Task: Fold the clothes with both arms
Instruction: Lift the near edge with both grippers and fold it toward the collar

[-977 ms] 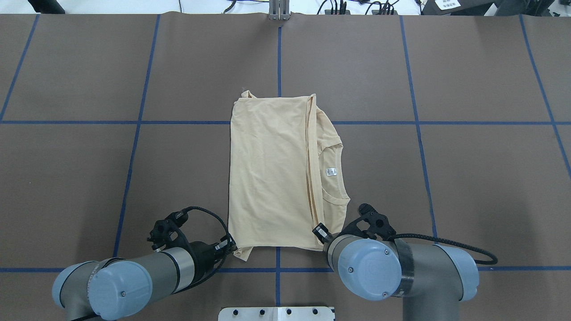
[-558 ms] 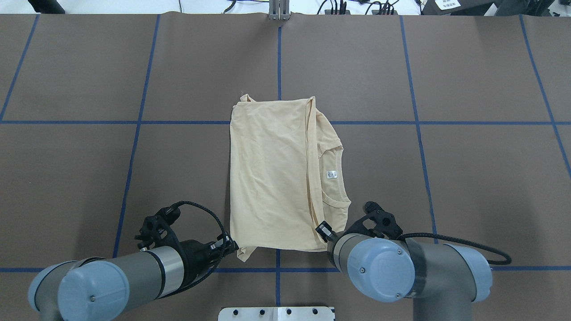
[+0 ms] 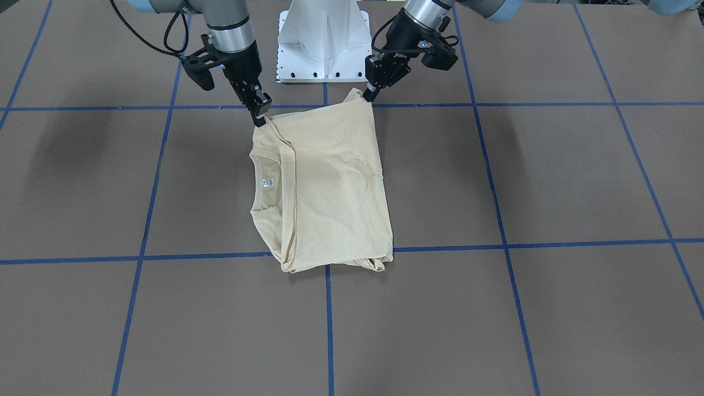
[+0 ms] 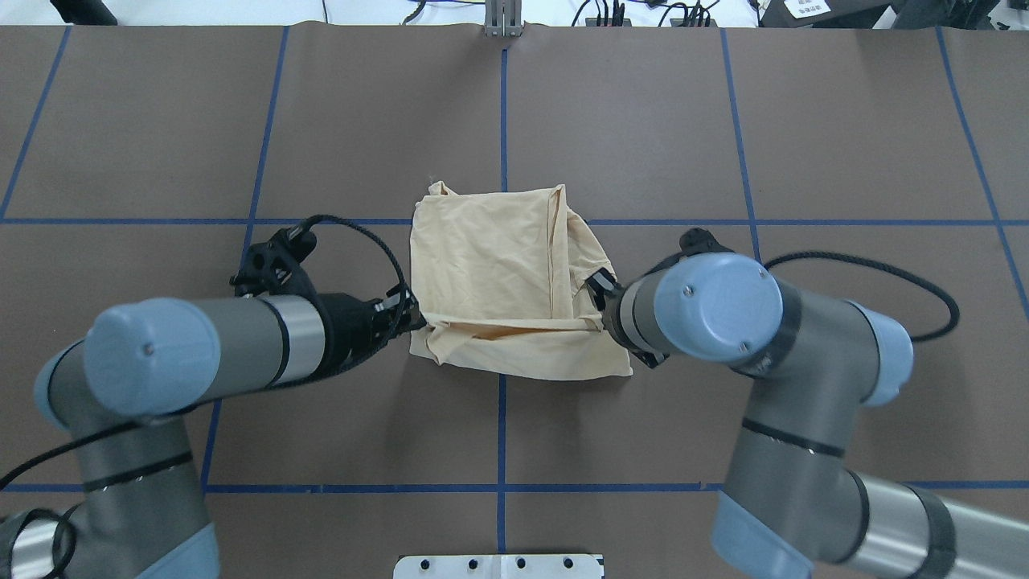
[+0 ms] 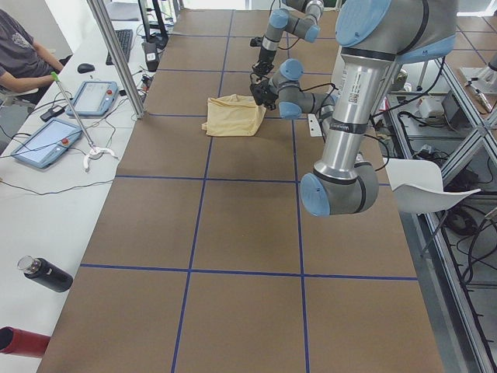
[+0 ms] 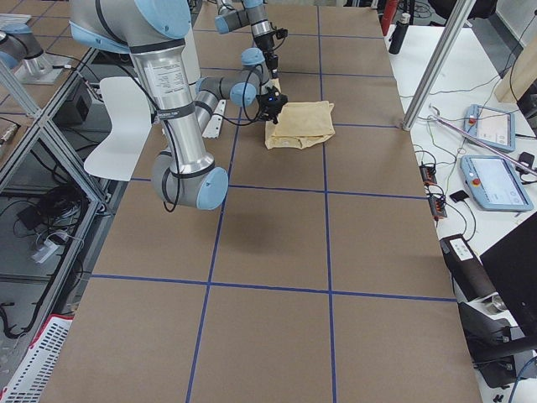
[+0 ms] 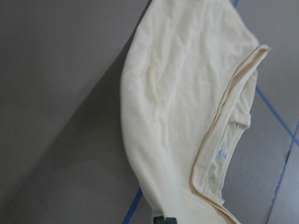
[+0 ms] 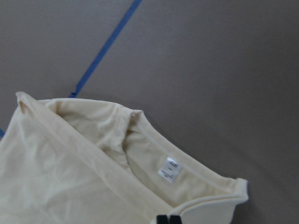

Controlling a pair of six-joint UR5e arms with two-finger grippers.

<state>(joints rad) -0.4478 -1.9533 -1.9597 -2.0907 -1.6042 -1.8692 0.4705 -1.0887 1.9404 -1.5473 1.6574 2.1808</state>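
Observation:
The cream-yellow T-shirt (image 4: 490,257) lies mid-table, partly folded; its print is hidden. My left gripper (image 4: 414,315) is shut on its near left corner. My right gripper (image 4: 599,293) is shut on its near right corner by the collar. In the overhead view the near edge hangs lifted between them over the shirt's middle. In the front-facing view the left gripper (image 3: 367,94) and right gripper (image 3: 263,118) pinch the corners of the shirt (image 3: 330,181). The white neck label (image 8: 169,170) shows in the right wrist view. The left wrist view shows the hanging fabric (image 7: 177,107).
The white pedestal base (image 3: 324,38) stands at the robot's edge just behind the shirt. Blue tape lines (image 4: 502,104) grid the brown table. A desk with tablets (image 5: 46,140) and a seated person run along the far side. A white chair (image 6: 122,126) stands beside the table.
Both grippers have lifted the shirt's near edge and carried it away from the robot, over the middle of the shirt. The shirt's outline is now much shorter.

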